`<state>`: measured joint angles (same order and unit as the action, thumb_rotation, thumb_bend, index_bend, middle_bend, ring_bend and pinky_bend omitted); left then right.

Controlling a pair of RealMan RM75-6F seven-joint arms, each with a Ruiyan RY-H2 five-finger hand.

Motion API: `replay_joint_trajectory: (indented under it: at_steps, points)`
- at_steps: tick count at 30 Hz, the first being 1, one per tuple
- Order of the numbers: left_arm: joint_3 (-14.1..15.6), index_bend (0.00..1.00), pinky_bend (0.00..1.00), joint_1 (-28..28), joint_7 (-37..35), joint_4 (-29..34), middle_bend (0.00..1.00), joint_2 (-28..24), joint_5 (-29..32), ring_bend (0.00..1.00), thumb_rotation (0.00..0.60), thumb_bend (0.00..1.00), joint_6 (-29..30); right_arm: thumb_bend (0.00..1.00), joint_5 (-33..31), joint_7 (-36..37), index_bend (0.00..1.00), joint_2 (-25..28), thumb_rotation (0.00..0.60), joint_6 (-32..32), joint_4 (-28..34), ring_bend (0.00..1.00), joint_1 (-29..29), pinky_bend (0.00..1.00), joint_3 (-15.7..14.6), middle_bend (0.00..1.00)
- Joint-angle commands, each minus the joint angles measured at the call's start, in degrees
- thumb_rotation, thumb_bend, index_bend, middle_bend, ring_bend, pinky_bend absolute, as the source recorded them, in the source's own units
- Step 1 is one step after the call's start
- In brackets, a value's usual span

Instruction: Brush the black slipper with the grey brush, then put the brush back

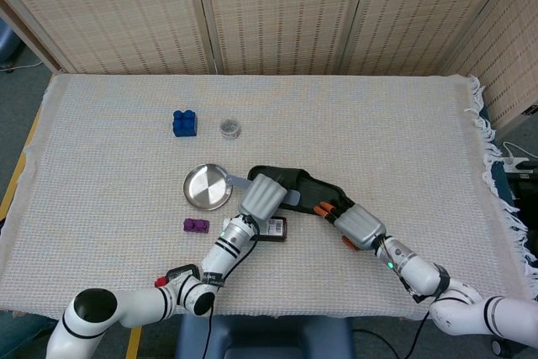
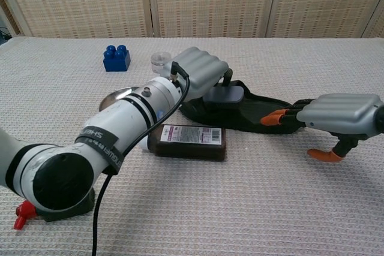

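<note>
Nearest the robot: a small dark bottle with a red cap (image 1: 160, 280), lying at the table's front edge, mostly hidden by the left arm in the chest view.

Brown bottle (image 2: 187, 141) — rectangular, on its side, white printed label up; contents cannot be told.

Purple block (image 1: 196, 225) — small, studded, on the woven cloth (image 1: 403, 132).

Left hand (image 2: 200, 68) — ribbed grey shell, fingers curled down around the grey brush (image 2: 224, 94), held on top of the black slipper (image 2: 252, 114).

Right hand (image 2: 336, 113) — fingers with orange tips pressed on the slipper's near end, thumb down on the cloth; it pins rather than grips.

Metal dish (image 1: 208, 187) — round, shiny, shallow, nothing in it.

Clear jar (image 1: 229, 129) — small, squat; contents too small to tell.

Blue brick (image 1: 184, 122) — studded plastic, farthest back.
</note>
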<state>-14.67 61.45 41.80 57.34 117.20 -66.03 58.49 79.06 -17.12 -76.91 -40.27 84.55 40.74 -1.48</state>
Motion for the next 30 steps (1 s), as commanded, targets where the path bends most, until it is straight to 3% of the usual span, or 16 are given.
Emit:
replay_joint_trajectory:
  at_steps: [1,16,21,25,30]
  points:
    - [0.07,0.4,0.95,-0.16,0.63,-0.14,0.42,0.16,-0.09,0.7,0.6,0.39,0.15,0.44,0.15,0.0,0.0,0.29,0.6,-0.2,0.31,0.0,0.05,0.0,-0.11,0.0]
    - [-0.78,0.39,0.95,-0.12,1.46,-10.14,0.41,2.03,0.79,0.7,0.6,0.39,-1.53,0.44,0.13,-0.18,0.0,3.75,0.6,-2.22,4.31,0.0,-0.19,0.0,-0.14,0.0]
    - [-0.14,0.39,0.95,-1.38,1.2,-4.58,0.41,-0.11,-1.11,0.7,0.6,0.39,0.94,0.44,2.09,3.6,0.0,5.65,0.6,-4.19,6.27,0.0,-0.98,0.0,-0.2,0.0]
    - [1.79,0.38,0.95,-4.2,3.48,2.76,0.41,-3.89,-2.37,0.7,0.6,0.39,3.7,0.4,8.8,12.09,0.0,9.57,0.6,-10.8,9.38,0.0,-2.77,0.0,-0.21,0.0]
    - [3.61,0.38,0.95,-7.25,8.2,6.56,0.41,-8.18,-2.0,0.7,0.6,0.39,5.76,0.39,13.89,15.71,0.0,13.91,0.6,-18.17,11.47,0.0,-5.05,0.0,-0.37,0.0]
